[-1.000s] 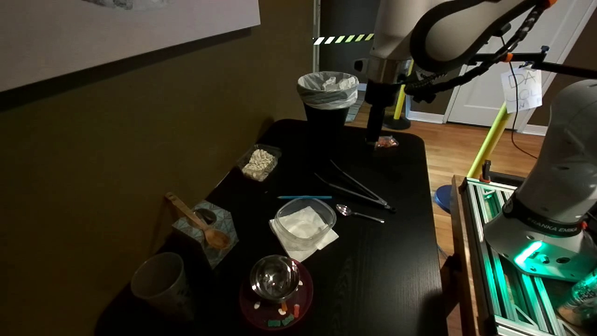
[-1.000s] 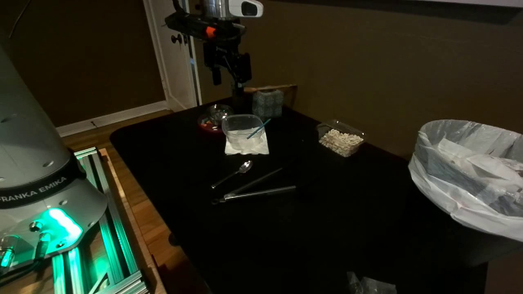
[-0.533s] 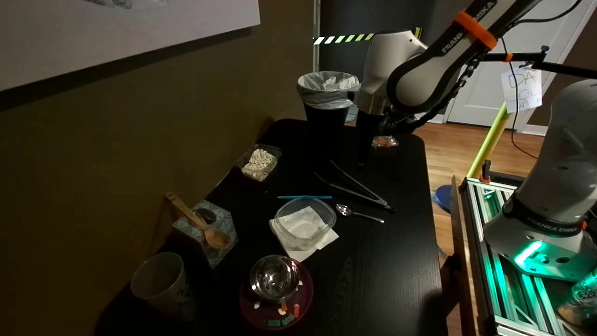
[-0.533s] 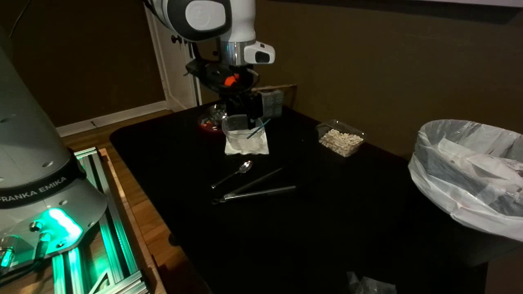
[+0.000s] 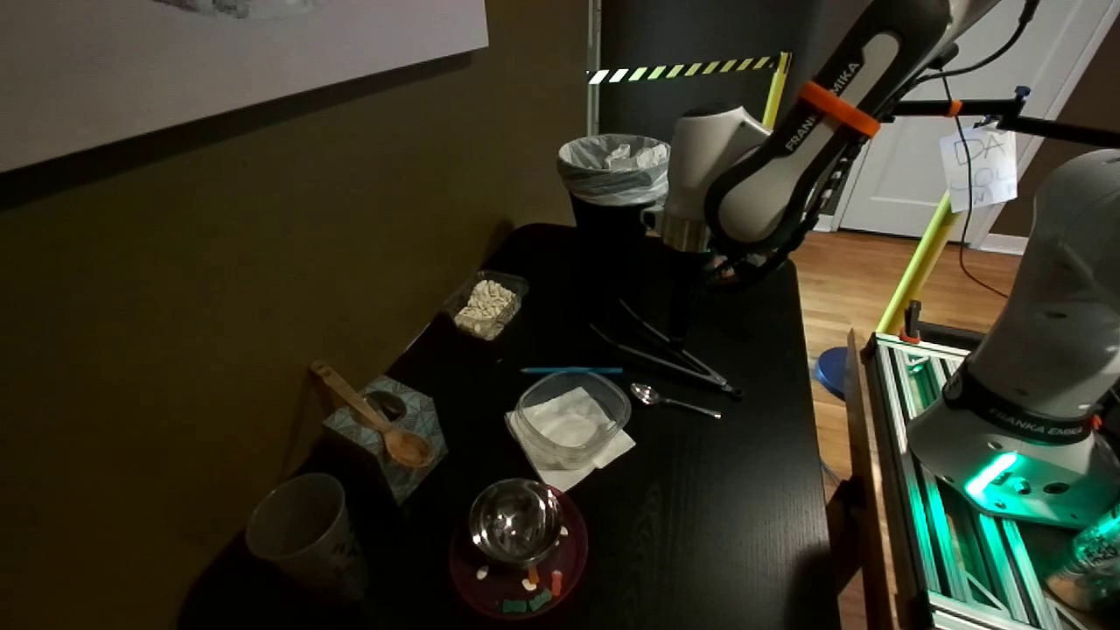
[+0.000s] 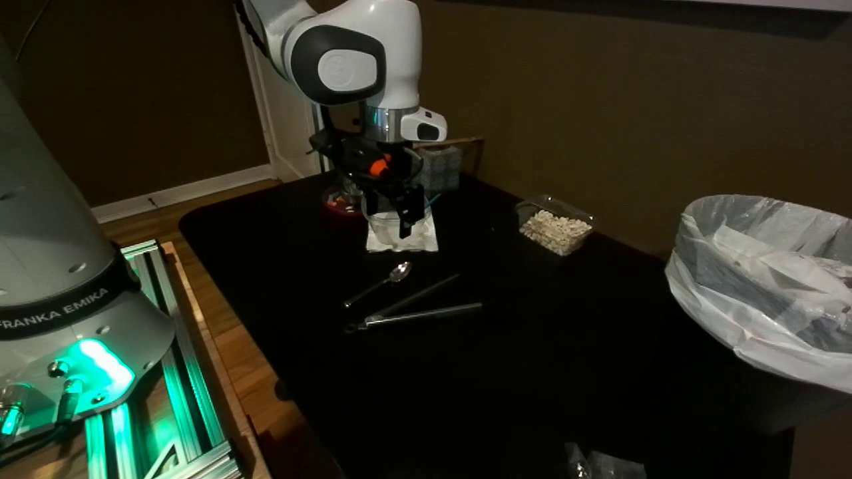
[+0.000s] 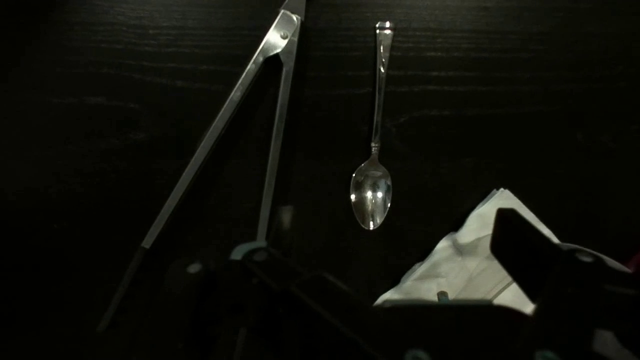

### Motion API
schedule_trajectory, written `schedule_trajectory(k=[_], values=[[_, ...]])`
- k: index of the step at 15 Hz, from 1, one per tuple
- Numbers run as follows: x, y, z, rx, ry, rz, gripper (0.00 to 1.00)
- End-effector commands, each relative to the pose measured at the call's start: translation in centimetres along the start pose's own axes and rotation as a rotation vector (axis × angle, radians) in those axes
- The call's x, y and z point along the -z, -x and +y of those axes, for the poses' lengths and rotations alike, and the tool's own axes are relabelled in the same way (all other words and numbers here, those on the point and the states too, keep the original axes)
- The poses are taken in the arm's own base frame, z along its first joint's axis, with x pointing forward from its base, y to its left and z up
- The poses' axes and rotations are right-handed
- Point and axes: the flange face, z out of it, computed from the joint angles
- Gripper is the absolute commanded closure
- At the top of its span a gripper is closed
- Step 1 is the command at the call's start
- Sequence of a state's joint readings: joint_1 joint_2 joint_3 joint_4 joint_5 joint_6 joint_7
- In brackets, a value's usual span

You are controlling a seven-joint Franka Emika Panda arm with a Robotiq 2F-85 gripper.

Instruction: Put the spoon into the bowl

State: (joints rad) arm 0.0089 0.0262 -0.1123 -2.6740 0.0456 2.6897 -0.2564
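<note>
A shiny metal spoon (image 5: 674, 402) lies on the black table beside the bowl. In the wrist view the spoon (image 7: 371, 192) has its handle pointing up the picture and its bowl end toward my jaws. The bowl (image 5: 569, 427) is squarish, clear, with rounded corners, and stands on a white napkin. In an exterior view the bowl (image 6: 385, 231) is partly hidden behind my gripper (image 6: 389, 218). My gripper (image 7: 395, 220) is open and empty, with its fingers wide apart. It is above the table, and the spoon's tip shows between the fingertips in the wrist view.
Metal tongs (image 5: 678, 354) lie close to the spoon. A blue pencil (image 5: 571, 370) lies by the bowl. A metal bowl (image 5: 514, 523) sits on a red plate (image 5: 490, 599). A tissue box with a wooden spoon (image 5: 407, 446), a cup, a bean container (image 5: 486, 306) and a trash bin (image 5: 612, 188) stand around.
The arm has come down from high above the table to low over the spoon and tongs area. The gripper stays open. The spoon and bowl have not moved.
</note>
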Motion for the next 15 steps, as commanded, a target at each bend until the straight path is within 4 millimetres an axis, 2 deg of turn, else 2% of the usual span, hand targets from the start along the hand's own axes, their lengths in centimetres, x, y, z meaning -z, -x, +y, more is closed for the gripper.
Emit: schedule_trajectory(k=[1, 5, 11, 13, 14, 15], values=[[-2.2, -0.4, -0.6, -0.004, 0.041, 0.019, 0.00], [-5.3, -0.2, -1.0, -0.004, 0.064, 0.025, 0.00], [-8.8, 0.5, -1.3, -0.001, 0.059, 0.015, 0.01], [-9.9, 0.3, -1.7, 0.011, 0.058, 0.002, 0.09], [-10.3, 0.3, -1.8, 0.016, 0.055, -0.006, 0.27], [-10.7, 0.1, -1.8, 0.019, 0.051, -0.011, 0.26]])
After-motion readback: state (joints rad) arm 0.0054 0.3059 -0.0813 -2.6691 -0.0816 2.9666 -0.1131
